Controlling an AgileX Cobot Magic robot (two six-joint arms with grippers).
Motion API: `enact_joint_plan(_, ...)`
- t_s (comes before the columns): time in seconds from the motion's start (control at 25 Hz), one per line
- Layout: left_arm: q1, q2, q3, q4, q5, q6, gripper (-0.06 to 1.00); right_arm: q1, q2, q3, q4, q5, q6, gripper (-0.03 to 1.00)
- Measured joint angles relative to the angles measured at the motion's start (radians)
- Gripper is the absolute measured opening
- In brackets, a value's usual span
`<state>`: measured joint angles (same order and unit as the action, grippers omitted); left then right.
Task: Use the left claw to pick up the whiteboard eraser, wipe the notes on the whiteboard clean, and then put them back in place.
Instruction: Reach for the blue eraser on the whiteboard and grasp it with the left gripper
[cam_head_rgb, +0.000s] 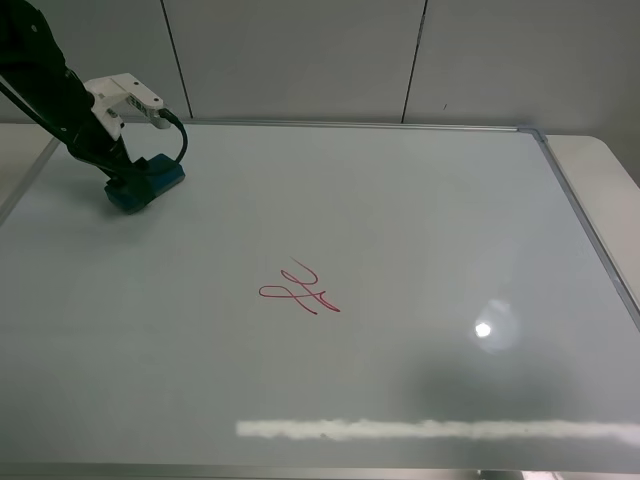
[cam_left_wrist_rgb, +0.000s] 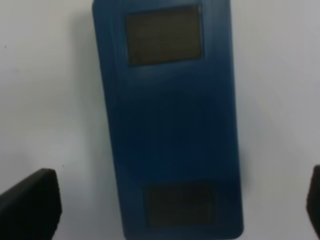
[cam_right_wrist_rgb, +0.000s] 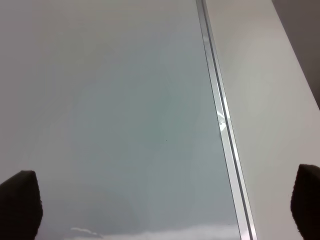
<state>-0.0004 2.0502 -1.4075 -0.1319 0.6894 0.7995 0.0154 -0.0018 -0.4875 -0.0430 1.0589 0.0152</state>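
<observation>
The teal-blue whiteboard eraser (cam_head_rgb: 150, 184) lies on the whiteboard (cam_head_rgb: 400, 220) near its far left corner. My left claw (cam_head_rgb: 128, 183) is down over it, black arm and white camera block above. In the left wrist view the eraser (cam_left_wrist_rgb: 167, 120) lies between the two dark fingers (cam_left_wrist_rgb: 30, 205), which stand wide apart and clear of its sides; the left gripper (cam_left_wrist_rgb: 172, 200) is open. The red notes (cam_head_rgb: 300, 290) are near the middle of the board, well to the right of the eraser. My right gripper (cam_right_wrist_rgb: 165, 205) is open and empty above bare whiteboard (cam_right_wrist_rgb: 125, 125).
The board's silver frame (cam_right_wrist_rgb: 220, 125) runs along its right side, with plain white table (cam_head_rgb: 610, 170) beyond it. A grey panelled wall (cam_head_rgb: 300, 50) stands behind the board. A bright glare strip (cam_head_rgb: 430, 430) lies near the front edge.
</observation>
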Motion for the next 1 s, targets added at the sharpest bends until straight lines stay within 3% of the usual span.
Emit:
enact_joint_plan(0.28, 0.0, 0.003, -0.007, 0.053, -0.022, -0.038, 0.99, 0.0, 0.0, 0.0, 0.0, 0.0, 0.0, 0.99)
enact_joint_plan(1.0, -0.012, 0.064, -0.015, 0.057, -0.038, -0.041, 0.99, 0.0, 0.0, 0.0, 0.0, 0.0, 0.0, 0.99)
